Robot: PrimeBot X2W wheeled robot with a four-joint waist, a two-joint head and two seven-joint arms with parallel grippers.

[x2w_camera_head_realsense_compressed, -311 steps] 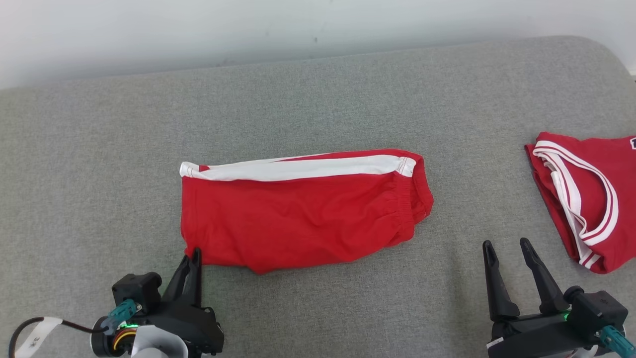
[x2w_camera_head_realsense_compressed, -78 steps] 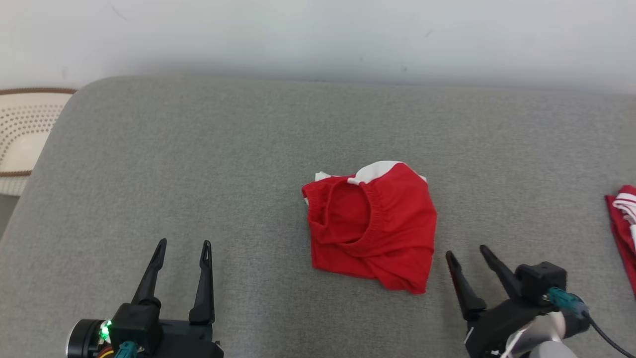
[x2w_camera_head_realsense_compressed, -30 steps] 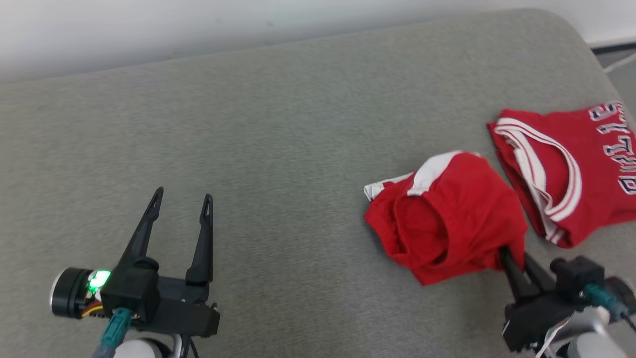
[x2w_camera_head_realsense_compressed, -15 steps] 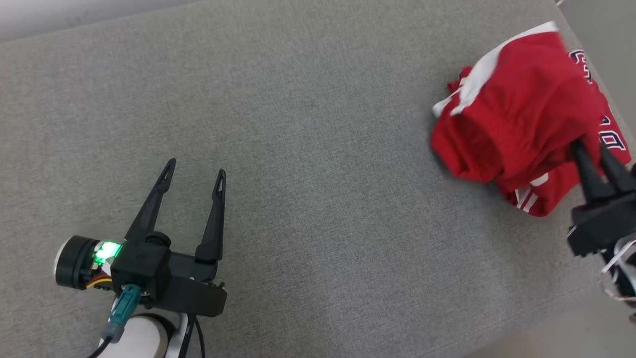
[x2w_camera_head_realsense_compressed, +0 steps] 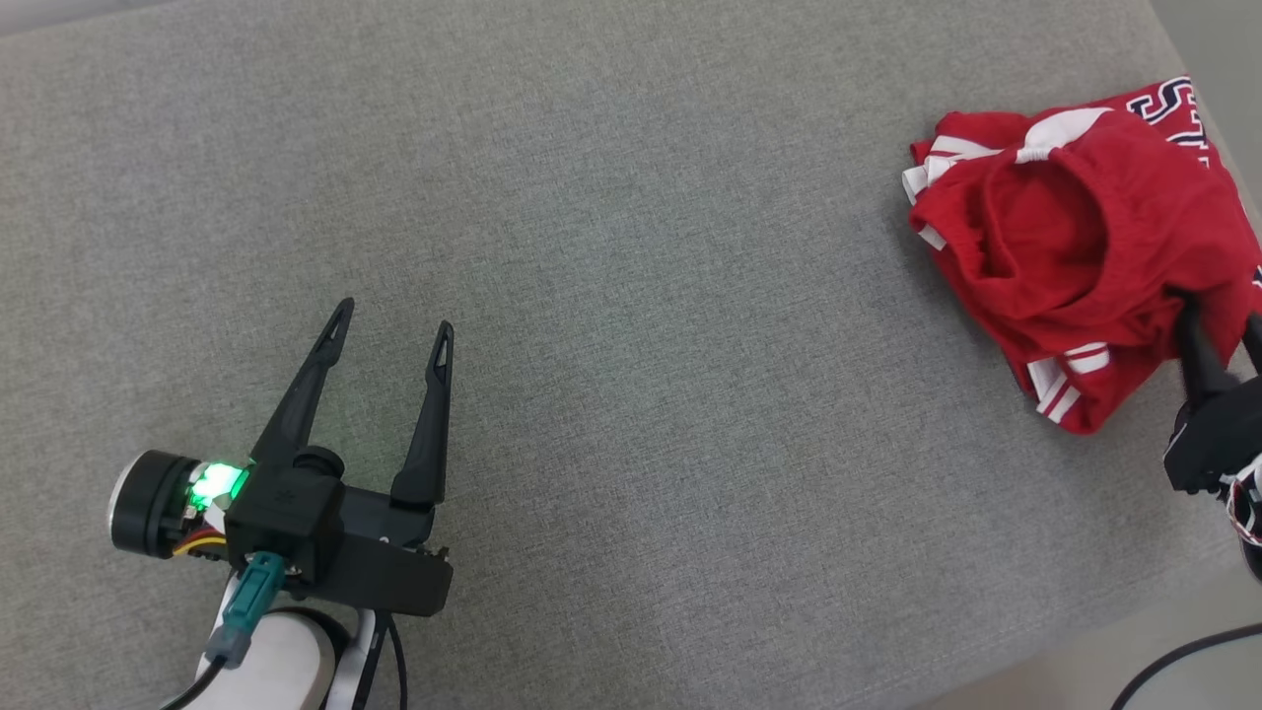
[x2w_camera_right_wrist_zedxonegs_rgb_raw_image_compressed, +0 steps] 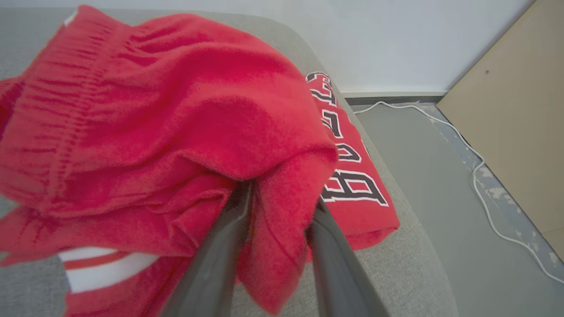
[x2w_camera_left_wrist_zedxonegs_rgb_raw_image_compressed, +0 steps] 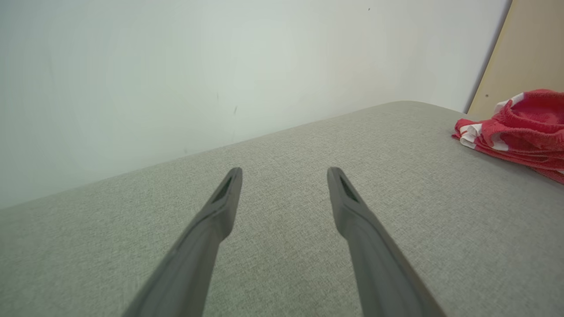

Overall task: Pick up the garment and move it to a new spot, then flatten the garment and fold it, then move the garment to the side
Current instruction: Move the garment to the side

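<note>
While I watch the head view, the left gripper (x2w_camera_head_realsense_compressed: pixel 392 318) hangs over bare grey cushion (x2w_camera_head_realsense_compressed: pixel 631 247) with its fingers spread wide and nothing between them. The red shorts (x2w_camera_head_realsense_compressed: pixel 1065 227) lie well apart from it, off past its right finger. They are bunched on top of a red jersey (x2w_camera_head_realsense_compressed: pixel 1060 390), right at the tips of the right gripper (x2w_camera_head_realsense_compressed: pixel 1221 330). Cloth covers those tips. The heap stretches from them up and to the left. Its white stripe is at the end farthest from the fingers, and the waistband opening gapes upward.

Through the left wrist view I see the left fingers parted over the cushion, and the shorts (x2w_camera_left_wrist_zedxonegs_rgb_raw_image_compressed: pixel 533 103) as a low red lump far beyond the right fingertip, beside a tan board (x2w_camera_left_wrist_zedxonegs_rgb_raw_image_compressed: pixel 528 44).

From the right wrist view comes what the head view hides. The right fingers stand a narrow gap apart, and a fold of the shorts (x2w_camera_right_wrist_zedxonegs_rgb_raw_image_compressed: pixel 176 101) hangs down between them. I cannot tell whether they pinch it. The rest mounds to the left of the fingers, and the jersey's lettering (x2w_camera_right_wrist_zedxonegs_rgb_raw_image_compressed: pixel 348 176) shows just past the right finger.
</note>
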